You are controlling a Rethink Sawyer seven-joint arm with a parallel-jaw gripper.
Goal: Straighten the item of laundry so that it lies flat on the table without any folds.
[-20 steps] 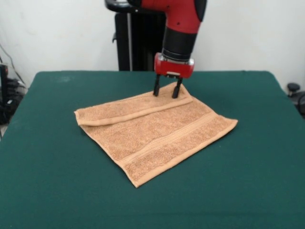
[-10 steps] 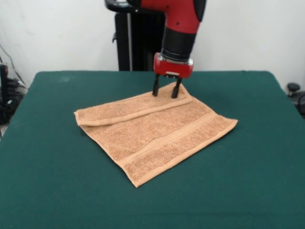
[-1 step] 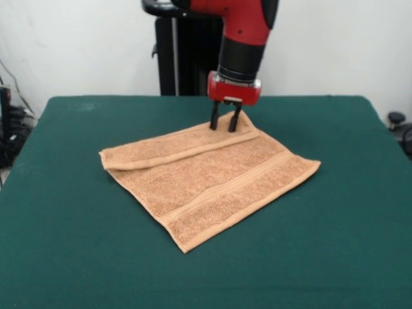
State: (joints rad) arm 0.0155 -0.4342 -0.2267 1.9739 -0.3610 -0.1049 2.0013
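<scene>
White wall (image 3: pixel 335 45) behind, dark cables and gear (image 3: pixel 9 129) at one edge — small black knob (image 3: pixel 396 118) at the other

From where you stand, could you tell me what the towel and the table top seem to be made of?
The towel looks like orange-tan terry cloth: a nubby, matte pile, with flatter woven bands and hemmed edges. The table seems covered in dark green felt or a similar fabric: it is even and dull, with no shine, though the exact cloth is uncertain.

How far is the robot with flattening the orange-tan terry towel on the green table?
Mostly done: the orange-tan terry towel lies spread on the dark green felt table. In hand: nothing; the black gripper is open over the folded-over far strip near its corner. Left: pulling that flap open so no fold remains.
</scene>
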